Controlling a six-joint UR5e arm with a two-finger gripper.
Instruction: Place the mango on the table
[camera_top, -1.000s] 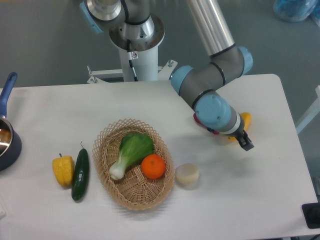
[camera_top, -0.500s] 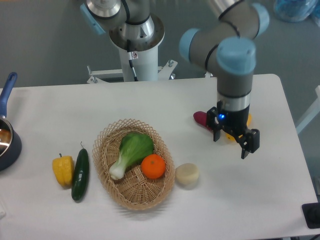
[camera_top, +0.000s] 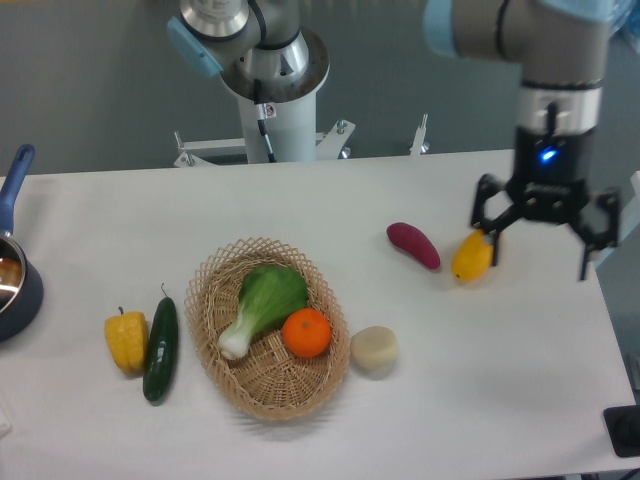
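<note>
Resting on the table (camera_top: 300, 205), the mango (camera_top: 472, 257) lies free at about the 3 o'clock side of the scene, its tapered end tilted up toward the arm. Nothing grips it. The gripper (camera_top: 540, 252) hangs above the table's right edge with its two dark fingers spread wide; one fingertip (camera_top: 493, 252) appears just beside the mango's upper right side, though contact cannot be judged from this view, and the other stands well apart at the table's right border. A blue light glows on the wrist above the fingers.

Just beside the mango, at its 9 o'clock, lies a purple-red sweet potato (camera_top: 414, 245), apart from it. A wicker basket (camera_top: 322, 370) sits near the table centre, toward 6 o'clock; it holds a green leafy vegetable (camera_top: 262, 304) and a round orange (camera_top: 306, 333), the two touching. A pale round disc-shaped object (camera_top: 374, 351) rests on the table against the basket's right rim. At the 8 o'clock side a yellow bell pepper (camera_top: 126, 340) and a dark green cucumber (camera_top: 161, 346) lie side by side, touching. A dark pot with a blue handle (camera_top: 14, 270) is cut off by the left edge at 9 o'clock. The robot's base column (camera_top: 268, 85) stands behind the table at 12 o'clock.
</note>
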